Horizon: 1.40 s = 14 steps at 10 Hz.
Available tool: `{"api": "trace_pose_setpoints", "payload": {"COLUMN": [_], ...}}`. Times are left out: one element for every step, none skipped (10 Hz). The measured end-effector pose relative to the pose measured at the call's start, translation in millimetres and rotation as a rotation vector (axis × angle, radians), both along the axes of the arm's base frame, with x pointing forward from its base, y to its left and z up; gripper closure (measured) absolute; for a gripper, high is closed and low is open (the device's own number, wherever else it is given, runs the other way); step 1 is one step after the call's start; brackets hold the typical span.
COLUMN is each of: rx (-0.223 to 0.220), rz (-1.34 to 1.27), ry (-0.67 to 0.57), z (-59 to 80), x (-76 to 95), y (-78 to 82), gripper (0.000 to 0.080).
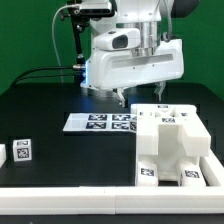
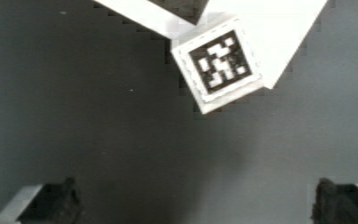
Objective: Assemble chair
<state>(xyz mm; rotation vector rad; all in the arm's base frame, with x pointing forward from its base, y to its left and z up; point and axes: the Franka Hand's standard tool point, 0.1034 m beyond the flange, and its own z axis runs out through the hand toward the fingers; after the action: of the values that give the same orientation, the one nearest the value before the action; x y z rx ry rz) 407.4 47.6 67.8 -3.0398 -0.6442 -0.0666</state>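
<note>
Since the black table [image 1: 60, 95] carries most of the chair [image 1: 172, 140] as a blocky white cluster at the lower right of the exterior view, I judge the assembly to be at a late stage. A small tagged part [image 1: 22, 151] lies well apart at the lower left, and nothing looks like a standing chair yet. The cluster seems to run its long axis from the frame's middle toward the lower right corner, while the tool [image 1: 139, 95] hangs above the table near the marker board [image 1: 100, 122], its fingers [image 2: 51, 203] spread wide and pinching nothing.
</note>
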Motion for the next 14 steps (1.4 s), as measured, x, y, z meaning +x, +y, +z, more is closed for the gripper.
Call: {"api": "trace_pose_setpoints", "payload": {"rx": [-0.001,-0.005,-0.015,-0.019,-0.034,-0.037,-0.037,-0.037,-0.037,-0.037,-0.04,-0.047,-0.055,-0.059], "rz": [0.0,-0.008,-0.017,-0.019,-0.025,-0.027,-0.027,-0.027,-0.027,-0.027,-0.004,0.064,0.12,0.126], "ry": [0.002,-0.008,-0.008,-0.01,-0.024,-0.021,-0.021,-0.021,-0.021,-0.021,-0.017,-0.003,0.006,0.014], "z": [-0.8,-3.4,-11.4,-13.6,-21.5,-23.8,-23.6,-23.6,-23.7,-23.7,-25.3,-31.1,-35.9,-40.7], "x": [-0.6,-2.4,-11.9,-12.1,-14.9,-16.1,-15.7,-15.7,-15.8,-15.8,-17.2,-21.9,-24.6,-26.6], "y": [0.0,-1.9,-5.4,-7.4,-12.5,-13.8,-13.8,-14.0,-14.0,-14.0,-12.4,-6.8,-7.6,-12.8], "gripper": [0.0151,0.0151,0.0151,0.0151,0.0151,0.0151,0.0151,0.0151,0.0151,0.0151,0.0151,0.0151,0.0151,0.0151]}}
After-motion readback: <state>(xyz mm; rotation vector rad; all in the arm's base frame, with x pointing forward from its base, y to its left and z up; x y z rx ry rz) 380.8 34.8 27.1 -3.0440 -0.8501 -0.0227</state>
